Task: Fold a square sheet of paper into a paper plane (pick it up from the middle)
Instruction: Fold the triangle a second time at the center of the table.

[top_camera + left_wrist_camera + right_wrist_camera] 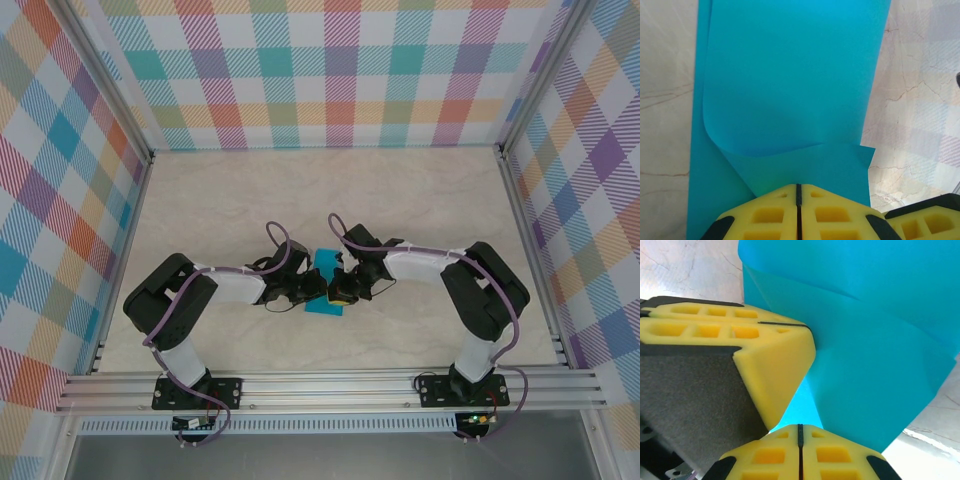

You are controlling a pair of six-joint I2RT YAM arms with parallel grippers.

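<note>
My left tool (798, 189) is pinched shut on the thin teal-blue square sheet of paper (790, 75). My right tool (800, 428) clamps it too.

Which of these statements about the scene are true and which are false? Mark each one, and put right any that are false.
1. The sheet of paper is teal-blue. True.
2. The sheet lies fully flat. False: part of it curls up and over the rest.
3. The left hand and the right hand both have their fingers closed. True.
4. The two hands are far apart, at opposite sides of the scene. False: they meet at the sheet, close together.
5. The table is dark wood. False: the table is pale and marbled.
</note>
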